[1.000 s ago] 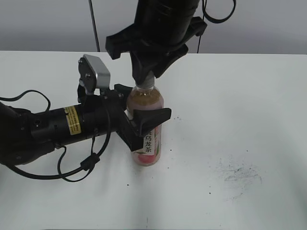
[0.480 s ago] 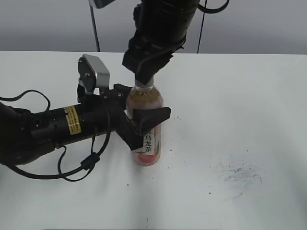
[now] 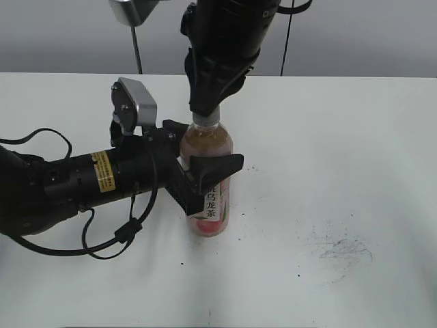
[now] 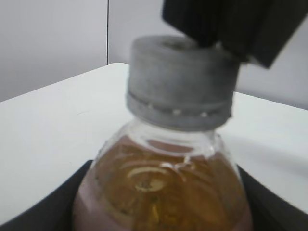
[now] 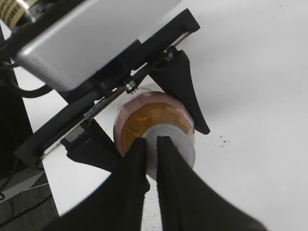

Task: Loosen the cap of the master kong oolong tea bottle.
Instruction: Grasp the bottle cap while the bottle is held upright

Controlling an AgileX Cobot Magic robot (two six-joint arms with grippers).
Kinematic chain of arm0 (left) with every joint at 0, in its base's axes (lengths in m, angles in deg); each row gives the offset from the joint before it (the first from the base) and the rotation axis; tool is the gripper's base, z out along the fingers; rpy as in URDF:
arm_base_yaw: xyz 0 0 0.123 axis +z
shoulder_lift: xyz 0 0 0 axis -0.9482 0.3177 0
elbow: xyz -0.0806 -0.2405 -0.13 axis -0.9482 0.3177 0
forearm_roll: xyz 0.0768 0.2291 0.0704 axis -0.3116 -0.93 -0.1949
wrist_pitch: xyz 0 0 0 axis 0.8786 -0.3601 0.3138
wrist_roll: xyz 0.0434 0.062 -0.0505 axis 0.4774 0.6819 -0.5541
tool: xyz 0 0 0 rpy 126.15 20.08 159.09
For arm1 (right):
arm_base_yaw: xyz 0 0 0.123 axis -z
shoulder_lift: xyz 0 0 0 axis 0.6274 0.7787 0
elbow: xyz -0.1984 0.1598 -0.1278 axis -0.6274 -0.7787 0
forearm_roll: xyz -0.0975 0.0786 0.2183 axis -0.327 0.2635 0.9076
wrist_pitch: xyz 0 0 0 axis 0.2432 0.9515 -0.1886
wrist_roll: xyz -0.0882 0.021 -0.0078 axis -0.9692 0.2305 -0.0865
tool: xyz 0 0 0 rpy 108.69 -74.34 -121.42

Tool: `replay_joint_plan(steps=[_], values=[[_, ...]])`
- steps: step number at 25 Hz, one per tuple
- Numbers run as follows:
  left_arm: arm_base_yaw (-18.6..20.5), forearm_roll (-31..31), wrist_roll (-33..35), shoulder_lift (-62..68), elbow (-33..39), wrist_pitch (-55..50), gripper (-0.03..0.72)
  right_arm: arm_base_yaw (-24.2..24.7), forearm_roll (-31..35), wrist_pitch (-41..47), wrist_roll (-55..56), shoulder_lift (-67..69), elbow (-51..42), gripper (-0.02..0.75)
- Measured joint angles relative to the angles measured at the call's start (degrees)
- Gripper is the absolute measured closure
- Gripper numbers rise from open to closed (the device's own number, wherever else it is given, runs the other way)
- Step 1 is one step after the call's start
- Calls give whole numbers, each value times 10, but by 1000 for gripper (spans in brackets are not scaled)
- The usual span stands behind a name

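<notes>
Cap [image 4: 180, 82]: my right gripper [image 5: 151, 144] nearly closed above it, ungripped; left gripper [image 3: 198, 167] clamps bottle [image 3: 208, 181]; reseat before twisting.

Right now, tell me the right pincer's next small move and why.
Probably open the right pincer and lower it around the cap. Its fingers stand nearly together on the cap's top, not straddling it, so a twist would likely slip. The left pincer clamps the oolong tea bottle.
</notes>
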Motion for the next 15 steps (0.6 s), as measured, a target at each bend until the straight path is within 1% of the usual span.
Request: replay_joint_plan(steps=[2,3,6,7,8,11,15], values=[[0,-1,0,0,0,0,242,0,2,0,22,0,0,633],[0,-1,0,0,0,0,242,0,4,0,35,0,0,582],[0,-5,0,0,0,0,242,0,5,0,86,0,0,394],[0,-5,1,0,0,0,242,-1,-1,0,116,0,0,340],[0,-6,1,0,0,0,242,-1,-12,-1,144,0,0,303],[0,-8,2,0,0,1,242,-1,-62,0,249,1,0,259],[0,-6,2,0,0,0,242,-2,-73,2,327,1,0,246]])
